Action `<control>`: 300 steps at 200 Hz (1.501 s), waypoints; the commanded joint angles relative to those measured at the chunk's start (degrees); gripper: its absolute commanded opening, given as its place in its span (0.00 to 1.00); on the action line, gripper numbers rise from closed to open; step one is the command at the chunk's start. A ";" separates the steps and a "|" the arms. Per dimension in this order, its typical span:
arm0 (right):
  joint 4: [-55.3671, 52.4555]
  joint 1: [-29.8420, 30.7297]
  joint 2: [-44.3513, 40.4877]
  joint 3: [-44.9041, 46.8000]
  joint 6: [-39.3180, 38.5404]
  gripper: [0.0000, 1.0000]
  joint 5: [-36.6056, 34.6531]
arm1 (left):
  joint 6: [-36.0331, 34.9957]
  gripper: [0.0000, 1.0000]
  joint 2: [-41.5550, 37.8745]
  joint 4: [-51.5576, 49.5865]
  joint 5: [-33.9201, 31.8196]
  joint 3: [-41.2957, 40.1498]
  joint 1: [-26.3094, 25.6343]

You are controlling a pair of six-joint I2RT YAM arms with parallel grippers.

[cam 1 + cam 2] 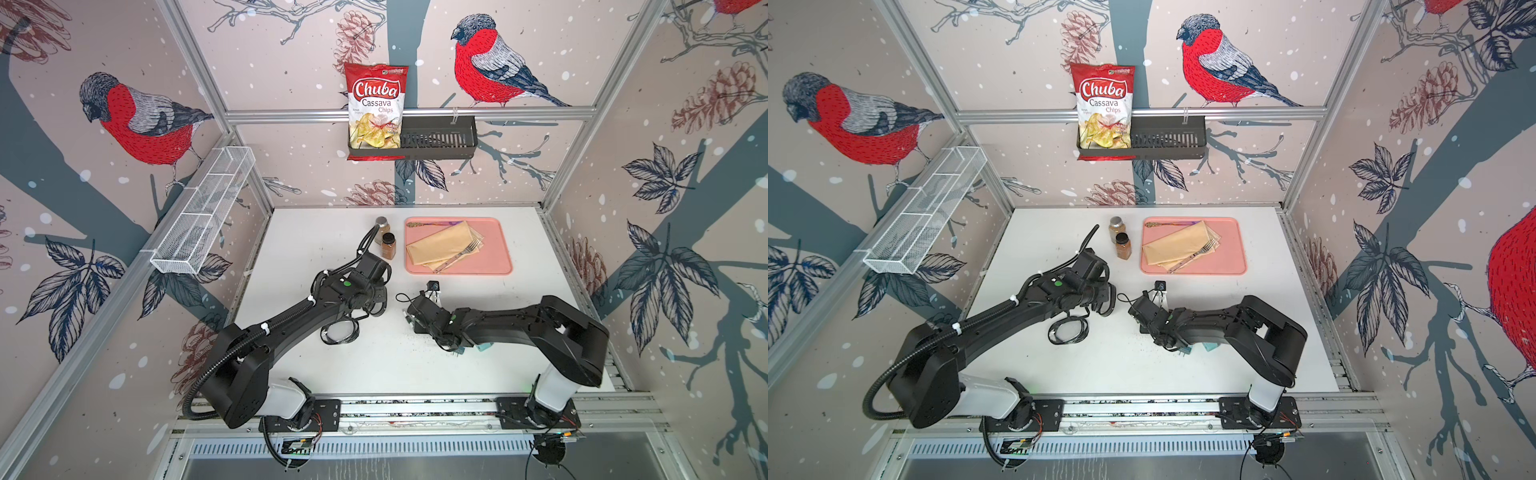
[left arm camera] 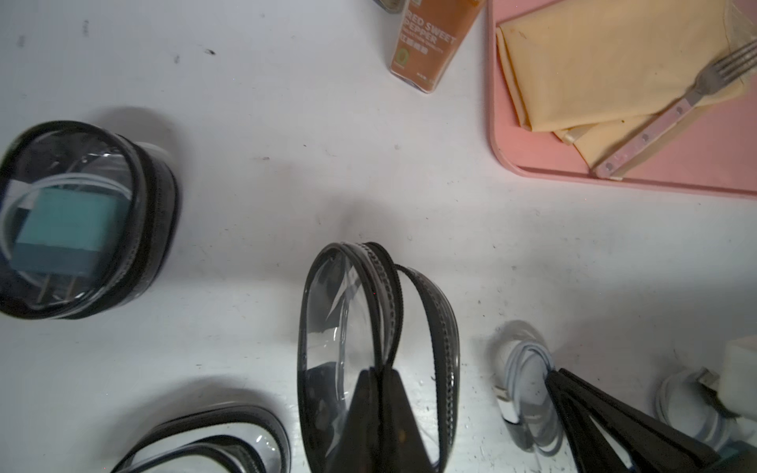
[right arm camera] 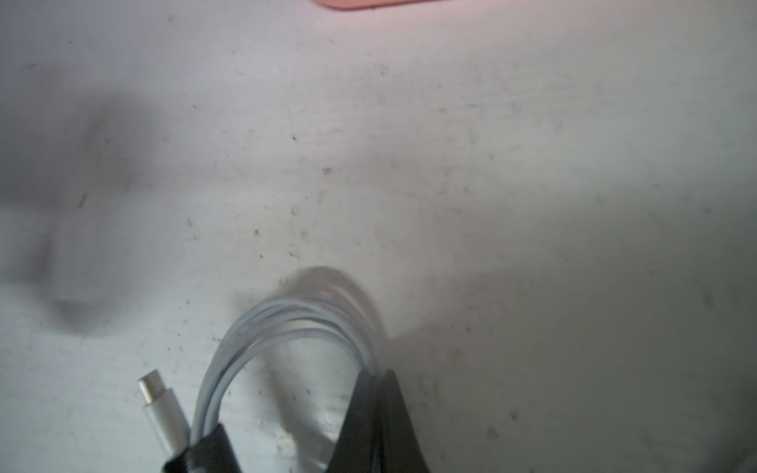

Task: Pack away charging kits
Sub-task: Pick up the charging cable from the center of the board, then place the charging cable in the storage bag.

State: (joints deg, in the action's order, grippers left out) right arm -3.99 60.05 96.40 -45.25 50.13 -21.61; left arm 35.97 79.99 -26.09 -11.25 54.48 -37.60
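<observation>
The open case is a clear oval pouch with a black zip rim, held up on edge above the middle of the table, its two rims parted. The left jaws are pinched shut on its near rim. Off to one side of it sits a packed case, closed, with a teal charger and white cord showing through its clear face. A third case lies flat and open just beside the left arm.

The white cable is a small coil of several loops, its metal-tipped plug sticking out free. The right jaws are closed tight on one side of the coil, low at the table, just beside the open case. A second cable lies coiled on the far side of the right jaws.

Both arms reach in from the front rail and meet near the table's middle, wrists bent down. The right arm stretches low across the table; two loose chargers peek out from under it, one pale teal, one showing prongs.

Behind the left wrist stand two spice jars. Beside them a pink tray carries a folded yellow napkin, a fork and a spoon. On the back wall a chips bag stands in a black basket.
</observation>
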 commanded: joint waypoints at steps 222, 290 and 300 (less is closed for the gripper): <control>-2.82 -2.14 -6.47 -7.00 -3.45 0.00 9.64 | 0.77 0.00 1.89 16.21 7.11 -4.03 -5.88; 1.38 -5.65 -0.15 -7.16 -4.68 0.00 14.66 | -0.88 0.00 0.11 20.43 12.71 -5.90 -6.25; 0.79 -5.72 0.68 -7.59 -4.69 0.00 14.26 | -1.14 0.00 -0.09 21.52 13.83 -6.49 -6.25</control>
State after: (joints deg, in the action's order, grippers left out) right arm -4.36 54.57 95.70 -52.07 46.39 -8.60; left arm 36.01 80.58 -9.17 -1.02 48.99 -43.77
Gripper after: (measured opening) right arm 0.050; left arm 0.069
